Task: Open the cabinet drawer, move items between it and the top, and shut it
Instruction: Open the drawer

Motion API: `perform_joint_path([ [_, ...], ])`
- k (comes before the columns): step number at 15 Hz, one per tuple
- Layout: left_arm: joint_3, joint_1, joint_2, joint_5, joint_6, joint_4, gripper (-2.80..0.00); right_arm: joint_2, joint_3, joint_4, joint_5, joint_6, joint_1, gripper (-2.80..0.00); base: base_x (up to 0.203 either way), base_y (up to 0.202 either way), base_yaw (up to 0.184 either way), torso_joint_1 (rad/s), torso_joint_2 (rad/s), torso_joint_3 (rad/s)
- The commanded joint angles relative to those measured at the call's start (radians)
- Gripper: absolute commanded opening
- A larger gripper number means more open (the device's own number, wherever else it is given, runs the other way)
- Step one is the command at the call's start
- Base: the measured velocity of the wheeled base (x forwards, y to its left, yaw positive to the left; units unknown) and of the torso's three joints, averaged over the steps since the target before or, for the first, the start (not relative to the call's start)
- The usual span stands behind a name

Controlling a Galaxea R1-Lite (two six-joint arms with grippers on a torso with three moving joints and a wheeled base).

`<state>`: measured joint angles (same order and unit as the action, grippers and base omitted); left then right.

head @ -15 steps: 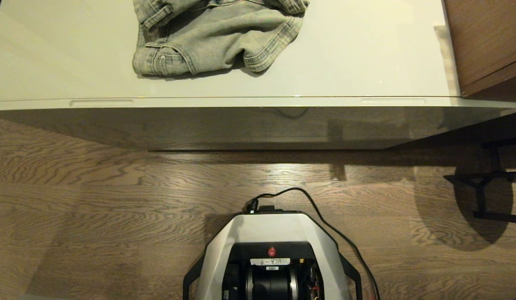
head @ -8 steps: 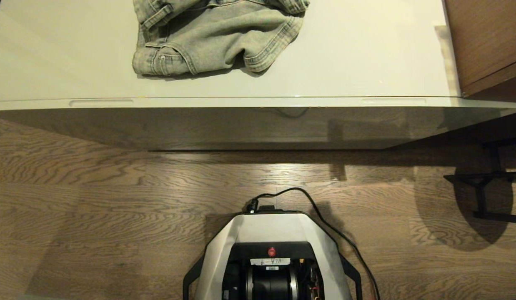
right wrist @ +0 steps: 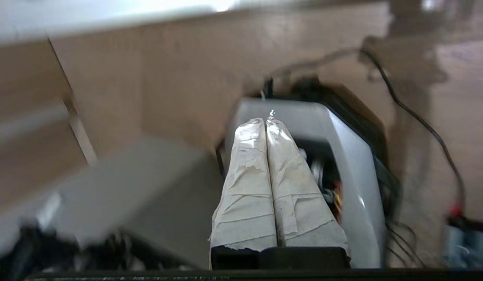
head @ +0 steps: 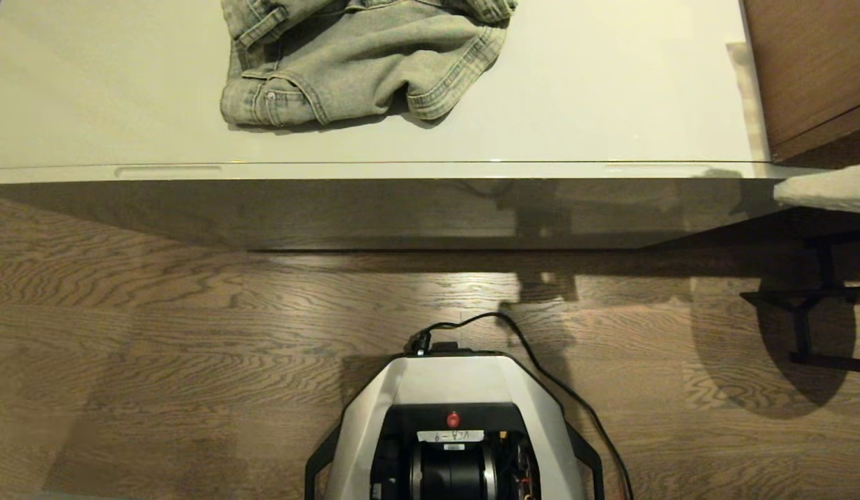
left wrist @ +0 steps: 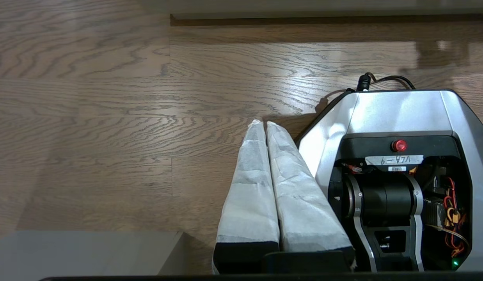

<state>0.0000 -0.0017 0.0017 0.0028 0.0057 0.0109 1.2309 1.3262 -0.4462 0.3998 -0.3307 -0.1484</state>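
Drawer [head: 402, 208] is seen unopened, nothing moved yet, while right gripper [right wrist: 266, 121] is pressed together, empty.

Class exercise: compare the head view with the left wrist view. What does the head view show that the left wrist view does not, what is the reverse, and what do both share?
Only the head view shows the cabinet's top with grey denim jeans lying on it, plus the brown wooden furniture. Only the left wrist view shows the left pincer, its wrapped fingers pressed together over the floor. Both show the wooden floor and the robot's base with its red button.
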Motion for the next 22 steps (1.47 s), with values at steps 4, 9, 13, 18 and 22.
perform_joint_path([
  [4,0.000,0.000,0.000,0.000,0.000,0.000,-2.80,0.191,-0.004,0.252,-0.371,0.061,-0.255,-2.80,0.000,0.000,0.000,0.000,0.00,0.000],
  [9,0.000,0.000,0.000,0.000,0.000,0.000,-2.80,0.251,-0.076,0.471,-0.452,0.064,-0.257,-2.80,0.000,0.000,0.000,0.000,0.00,0.000],
  [13,0.002,0.000,0.000,0.000,0.000,0.000,-2.80,0.274,-0.079,0.512,-0.555,0.082,-0.257,-2.80,0.000,0.000,0.000,0.000,0.00,0.000],
  [18,0.000,0.000,0.000,0.000,0.000,0.000,-2.80,0.292,-0.102,0.575,-0.561,0.096,-0.252,-2.80,0.000,0.000,0.000,0.000,0.00,0.000],
  [22,0.001,0.000,0.000,0.000,0.000,0.000,-2.80,0.320,-0.126,0.577,-0.575,0.094,-0.254,-2.80,0.000,0.000,0.000,0.000,0.00,0.000],
])
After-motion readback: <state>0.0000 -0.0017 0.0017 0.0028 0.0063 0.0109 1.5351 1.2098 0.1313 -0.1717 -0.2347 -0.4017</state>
